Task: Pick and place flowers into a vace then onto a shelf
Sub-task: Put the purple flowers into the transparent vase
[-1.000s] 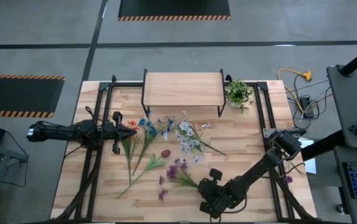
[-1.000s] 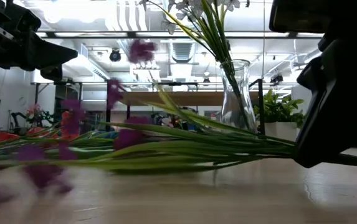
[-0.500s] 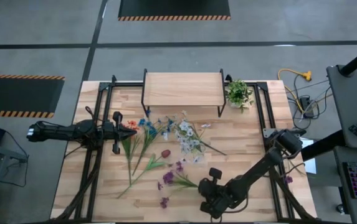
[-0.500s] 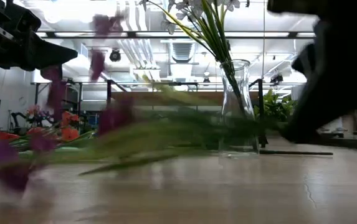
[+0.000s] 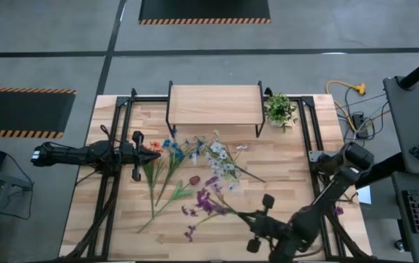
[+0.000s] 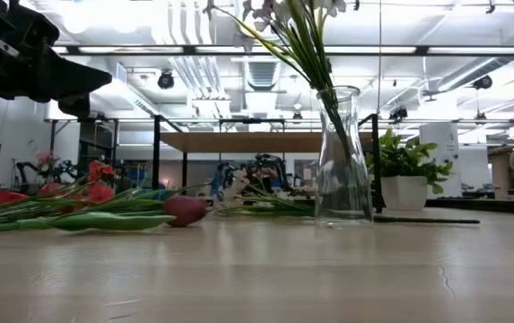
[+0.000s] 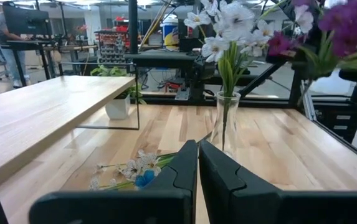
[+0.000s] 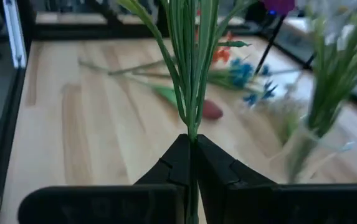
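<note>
The big wood table (image 5: 282,183) fills the lower middle of the view from above. At its far edge stands the shelf (image 5: 214,104), a pale board on thin black legs, with nothing on it. A small potted plant (image 5: 280,109) sits just beside the shelf.

The right arm reaches in from the right side of the table. Its right gripper (image 5: 256,218) is pinched tight on a bunch of purple flowers (image 5: 208,202), held up off the wood. The right wrist view shows this best: the green stems (image 8: 190,74) rise straight out from between the two closed fingers (image 8: 172,163). The low view does not show this bunch or this gripper at all.

The left gripper (image 5: 137,155) waits over the left side of the table, near the loose flowers. The left wrist view shows its fingers (image 7: 184,168) pressed together with nothing between them.

The vace (image 6: 343,157) is hard to make out from above. The low view shows it clearly: clear glass, standing upright on the table in front of the shelf, with white flowers (image 6: 288,11) already in it.

More loose flowers (image 5: 165,164), orange, blue and red, lie flat on the table between the left gripper and the vace.
</note>
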Available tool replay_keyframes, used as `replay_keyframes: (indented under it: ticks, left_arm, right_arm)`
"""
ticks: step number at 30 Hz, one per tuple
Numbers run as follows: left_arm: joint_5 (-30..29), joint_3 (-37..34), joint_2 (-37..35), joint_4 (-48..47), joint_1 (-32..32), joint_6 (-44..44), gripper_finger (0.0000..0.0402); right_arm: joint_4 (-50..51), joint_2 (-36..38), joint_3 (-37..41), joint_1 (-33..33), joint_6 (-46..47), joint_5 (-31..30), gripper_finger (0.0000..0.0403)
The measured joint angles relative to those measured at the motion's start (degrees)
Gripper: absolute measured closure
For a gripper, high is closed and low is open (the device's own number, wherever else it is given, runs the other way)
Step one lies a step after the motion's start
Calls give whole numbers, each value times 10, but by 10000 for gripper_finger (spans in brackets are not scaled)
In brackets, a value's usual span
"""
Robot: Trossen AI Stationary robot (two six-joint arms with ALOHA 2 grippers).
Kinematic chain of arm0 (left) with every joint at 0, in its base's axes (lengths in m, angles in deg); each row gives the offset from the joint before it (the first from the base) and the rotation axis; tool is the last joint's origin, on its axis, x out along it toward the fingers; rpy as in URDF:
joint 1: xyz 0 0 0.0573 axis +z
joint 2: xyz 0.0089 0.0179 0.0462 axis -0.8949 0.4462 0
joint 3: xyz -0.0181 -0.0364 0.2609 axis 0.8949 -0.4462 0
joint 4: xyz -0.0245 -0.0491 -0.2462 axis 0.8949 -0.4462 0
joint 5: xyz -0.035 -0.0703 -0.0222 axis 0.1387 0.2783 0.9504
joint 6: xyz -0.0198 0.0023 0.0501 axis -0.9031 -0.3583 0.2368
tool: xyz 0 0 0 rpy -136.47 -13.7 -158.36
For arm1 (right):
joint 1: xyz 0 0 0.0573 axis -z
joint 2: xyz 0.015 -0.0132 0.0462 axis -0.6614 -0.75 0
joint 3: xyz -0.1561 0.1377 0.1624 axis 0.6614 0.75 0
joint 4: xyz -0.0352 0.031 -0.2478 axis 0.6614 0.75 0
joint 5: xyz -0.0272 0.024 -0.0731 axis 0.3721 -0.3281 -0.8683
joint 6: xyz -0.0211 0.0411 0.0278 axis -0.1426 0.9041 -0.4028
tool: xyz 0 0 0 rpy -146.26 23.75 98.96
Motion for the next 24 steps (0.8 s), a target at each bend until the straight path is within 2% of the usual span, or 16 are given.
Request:
replay_keyframes:
  ticks: [7, 12, 16, 24]
  left_arm:
    - [0, 0, 0, 0, 0, 0, 402]
    - [0, 0, 0, 0, 0, 0, 402]
    - [0, 0, 0, 0, 0, 0, 402]
    - [0, 0, 0, 0, 0, 0, 402]
  right_arm:
    - [15, 45, 44, -11, -7, -66, 394]
    - [11, 92, 115, -17, -16, -97, 394]
    - [8, 149, 176, -36, 17, -165, 394]
    - [9, 257, 284, -83, 89, -256, 394]
